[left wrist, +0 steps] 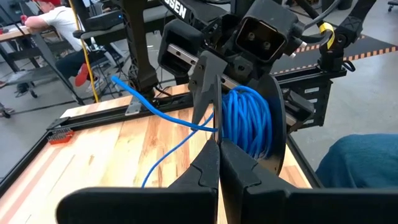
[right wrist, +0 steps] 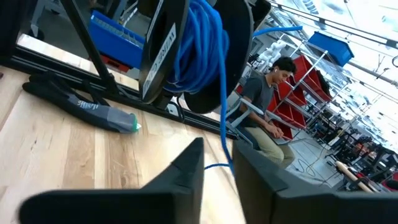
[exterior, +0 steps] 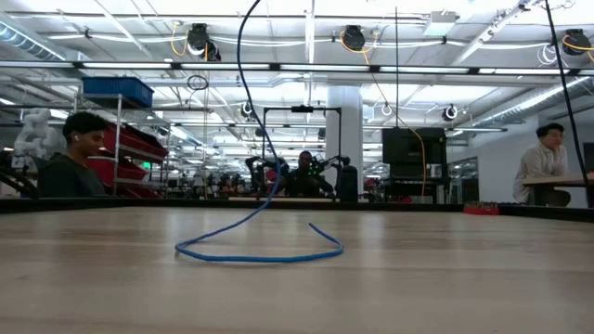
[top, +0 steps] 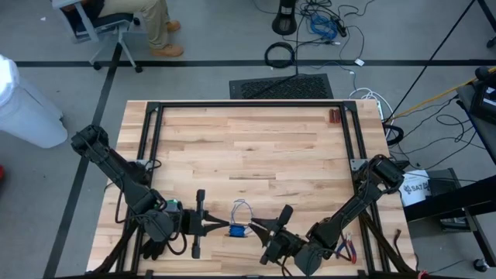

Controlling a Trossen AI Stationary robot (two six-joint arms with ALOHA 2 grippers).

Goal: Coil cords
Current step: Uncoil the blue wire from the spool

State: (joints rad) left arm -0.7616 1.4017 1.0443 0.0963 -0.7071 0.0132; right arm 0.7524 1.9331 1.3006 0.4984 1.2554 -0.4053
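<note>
The left tool (top: 226,227) is holding the coiled blue cord (left wrist: 249,121) with its jaws shut, above the counter's (top: 256,147) near edge. The right tool (top: 262,227) is facing it, jaws narrowing around the trailing strand; the loose tail is running away toward the far side.

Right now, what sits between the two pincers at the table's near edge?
The blue cord bundle hangs between the left pincer and the right pincer, seen in the high view; its thin tail loops onto bare wood.

Light: I see bright, even overhead ceiling strips (exterior: 278,65) in the low view.
Shadows: soft on my bench (top: 248,147).
Blur: near fingers (right wrist: 186,168) are out of focus in my right wrist view.
</note>
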